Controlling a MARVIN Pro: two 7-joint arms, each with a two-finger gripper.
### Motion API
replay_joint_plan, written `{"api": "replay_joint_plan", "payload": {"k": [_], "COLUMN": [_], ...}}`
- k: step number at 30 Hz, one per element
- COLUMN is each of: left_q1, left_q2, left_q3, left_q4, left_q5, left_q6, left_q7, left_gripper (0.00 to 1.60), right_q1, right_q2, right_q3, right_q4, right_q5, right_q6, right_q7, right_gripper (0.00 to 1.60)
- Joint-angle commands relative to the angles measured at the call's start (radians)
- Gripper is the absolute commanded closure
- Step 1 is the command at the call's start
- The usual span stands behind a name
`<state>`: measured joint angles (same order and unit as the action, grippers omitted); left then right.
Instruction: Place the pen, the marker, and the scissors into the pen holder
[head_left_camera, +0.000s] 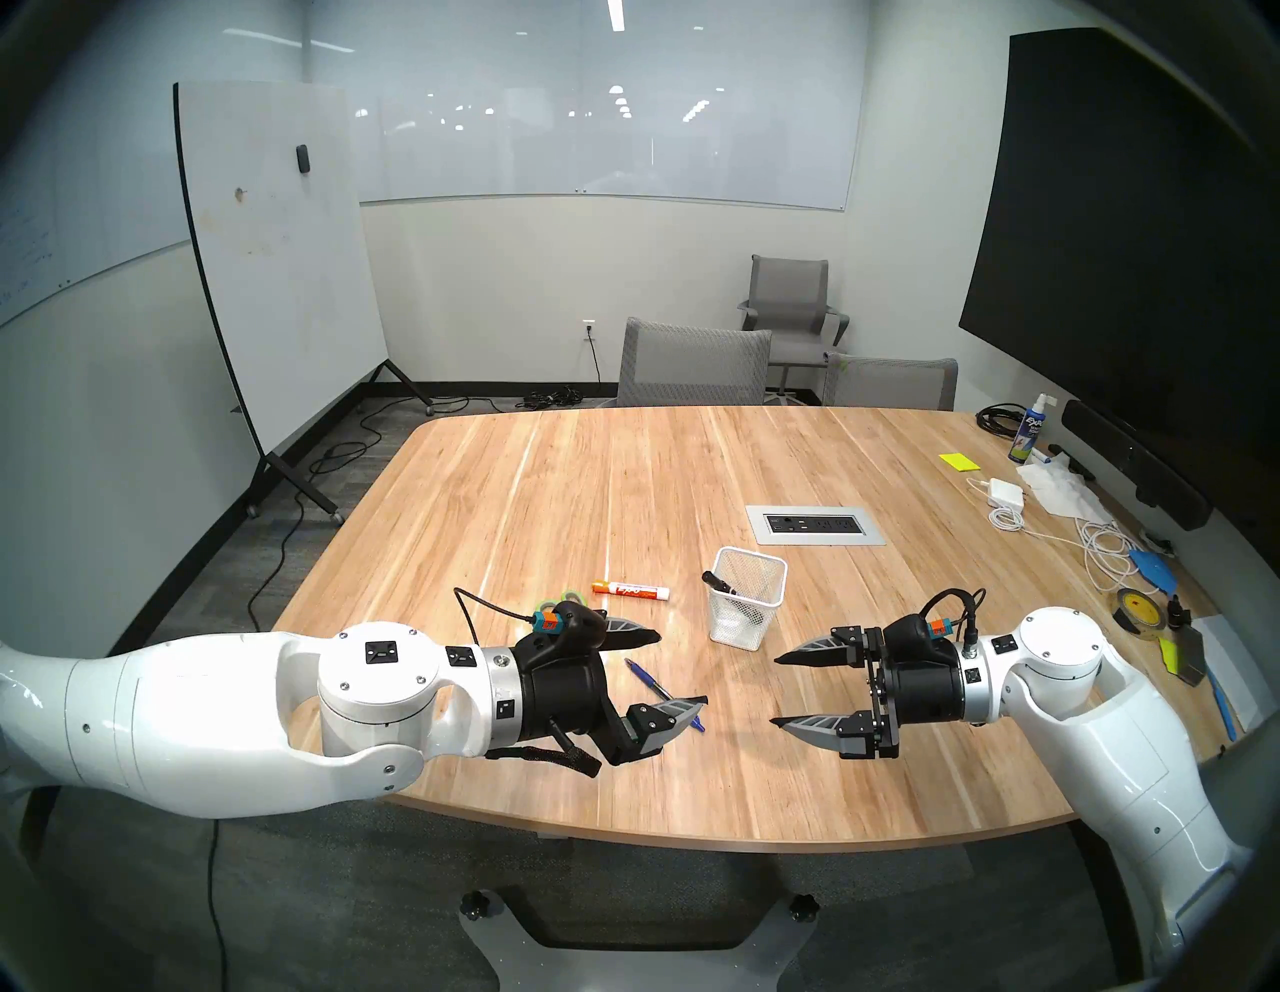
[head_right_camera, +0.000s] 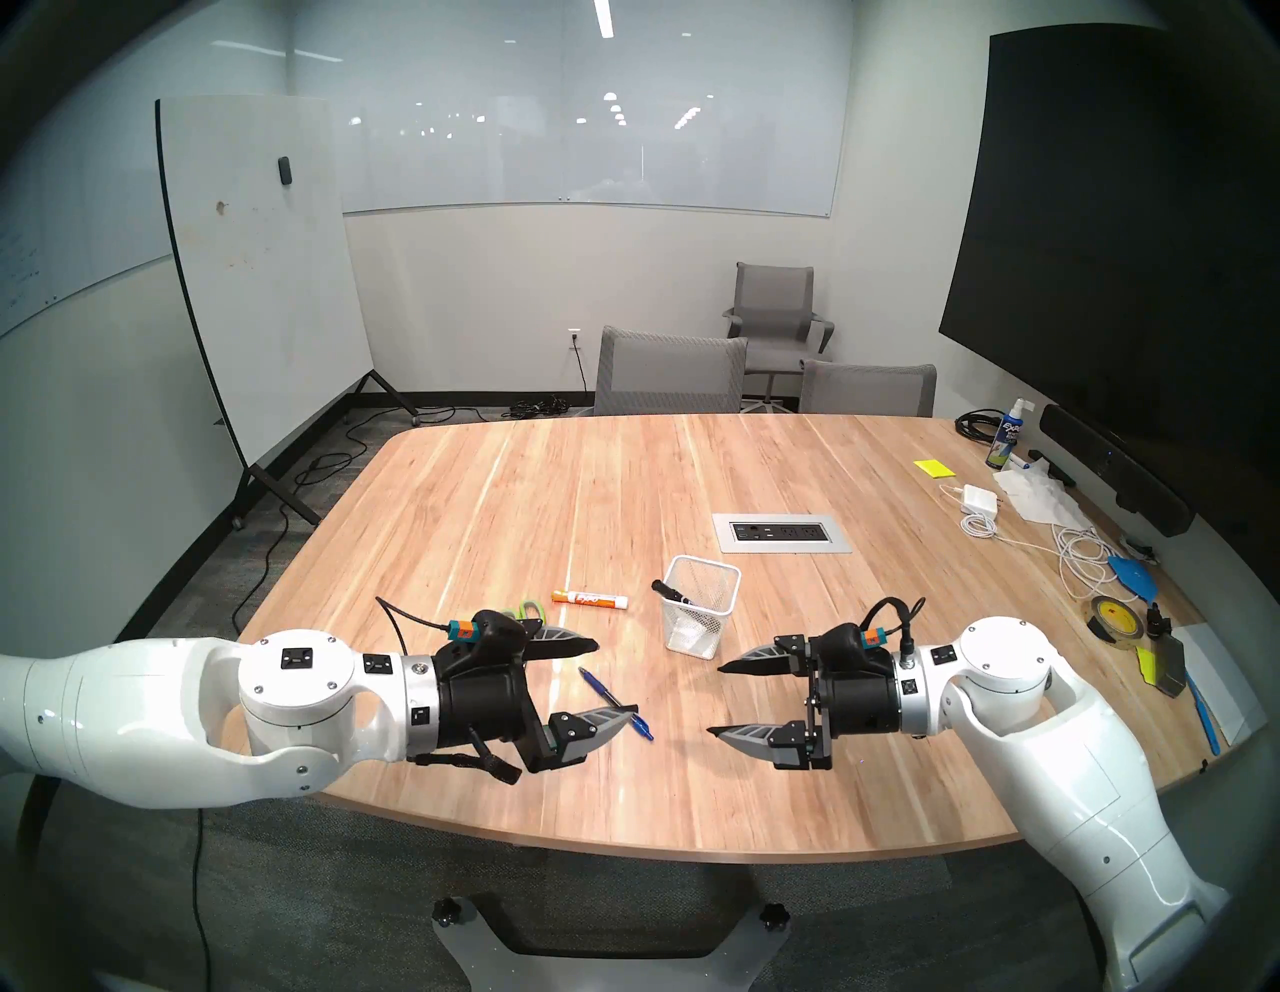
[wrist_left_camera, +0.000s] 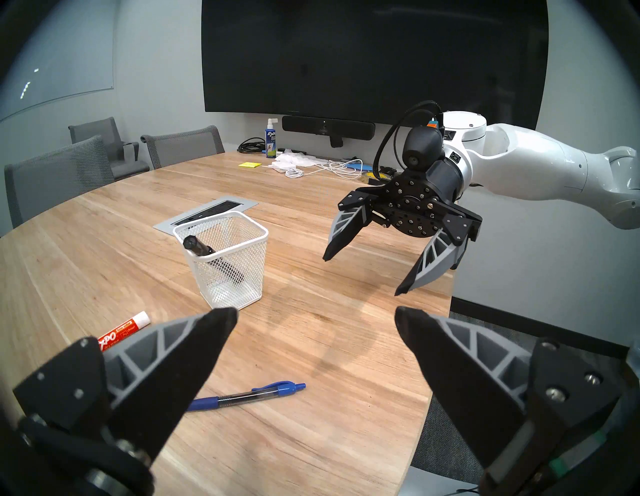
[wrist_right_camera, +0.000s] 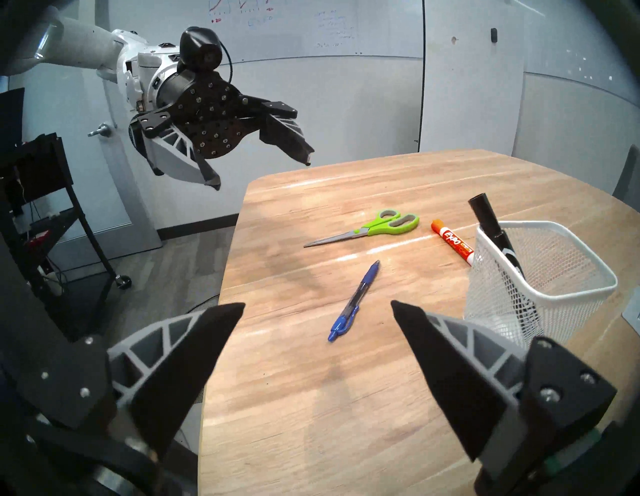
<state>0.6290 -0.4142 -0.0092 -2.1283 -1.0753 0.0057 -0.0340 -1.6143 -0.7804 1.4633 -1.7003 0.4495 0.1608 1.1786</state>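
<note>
Here we see both grippers, left (head_left_camera: 670, 672) and right (head_left_camera: 777, 691), spread wide and empty above the table (head_left_camera: 554, 499), since pen (wrist_right_camera: 356, 301) and scissors (wrist_right_camera: 370, 229) lie beside the pen holder (head_left_camera: 776, 564), where a black marker (wrist_right_camera: 490, 225) leans.

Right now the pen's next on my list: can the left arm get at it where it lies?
Probably yes: the blue pen lies flat on bare table just below the open, empty left gripper, nothing covering it.

You can read "EXPO" on the orange marker (wrist_right_camera: 453, 242) | "EXPO" also on the spray bottle (wrist_left_camera: 270, 142) | whiteboard (wrist_right_camera: 277, 20) scribbles show "+20", the rest too faint for you to read.
</note>
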Motion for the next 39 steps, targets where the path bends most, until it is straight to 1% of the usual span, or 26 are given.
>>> {"api": "replay_joint_plan", "payload": {"k": [1,10,20,29,39], "left_q1": [-0.008,-0.008,-0.008,-0.008,-0.008], "left_q2": [0.000,0.000,0.000,0.000,0.000], "left_q3": [-0.010,-0.010,-0.010,-0.010,-0.010], "left_q4": [-0.007,-0.007,-0.007,-0.007,-0.007], "left_q5": [0.002,0.002,0.002,0.002,0.002], "left_q6": [-0.009,-0.009,-0.009,-0.009,-0.009], "left_q7": [0.002,0.002,0.002,0.002,0.002], "left_gripper": [0.00,0.00,0.00,0.00,0.00], "right_q1": [-0.010,-0.026,-0.024,0.025,0.042], "right_q2": [-0.004,-0.011,-0.023,-0.081,-0.110], "right_q3": [-0.003,-0.033,-0.066,-0.150,-0.184], "right_q4": [-0.038,-0.057,-0.071,-0.042,-0.048], "right_q5": [0.000,-0.022,-0.041,-0.109,-0.150], "right_q6": [-0.002,-0.001,0.002,0.009,0.023], "right_q7": [-0.002,-0.016,-0.038,-0.089,-0.125], "right_gripper": [0.00,0.00,0.00,0.00,0.00]}}
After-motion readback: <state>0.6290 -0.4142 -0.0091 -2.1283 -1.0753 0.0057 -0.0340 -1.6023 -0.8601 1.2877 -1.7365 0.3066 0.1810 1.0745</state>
